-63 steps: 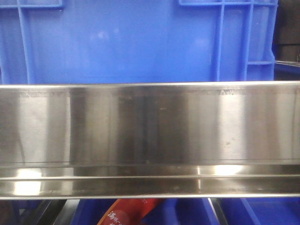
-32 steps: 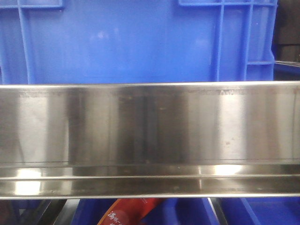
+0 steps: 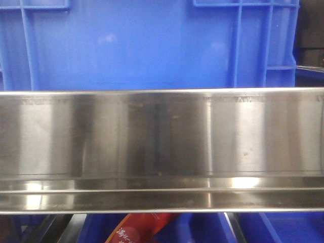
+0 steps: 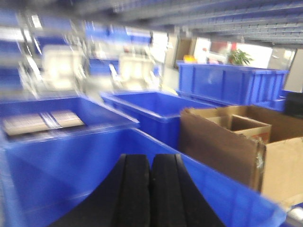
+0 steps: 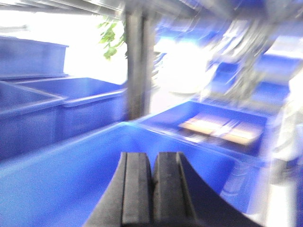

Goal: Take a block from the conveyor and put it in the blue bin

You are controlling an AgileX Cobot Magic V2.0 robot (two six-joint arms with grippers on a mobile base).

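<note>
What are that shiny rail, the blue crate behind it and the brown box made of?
The shiny rail looks like brushed stainless steel: mirror-like streaked reflections. The blue crate seems rigid moulded plastic, smooth with raised ribs. The brown box appears to be cardboard: matte brown with open, creased flaps.

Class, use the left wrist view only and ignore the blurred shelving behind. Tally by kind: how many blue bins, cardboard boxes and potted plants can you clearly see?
Blue bins: 4 (nearest blue bin, left blue bin, middle blue bin, far blue bin)
Cardboard boxes: 1 (open cardboard box)
Potted plants: 1 (potted plant)
Total: 6
</note>
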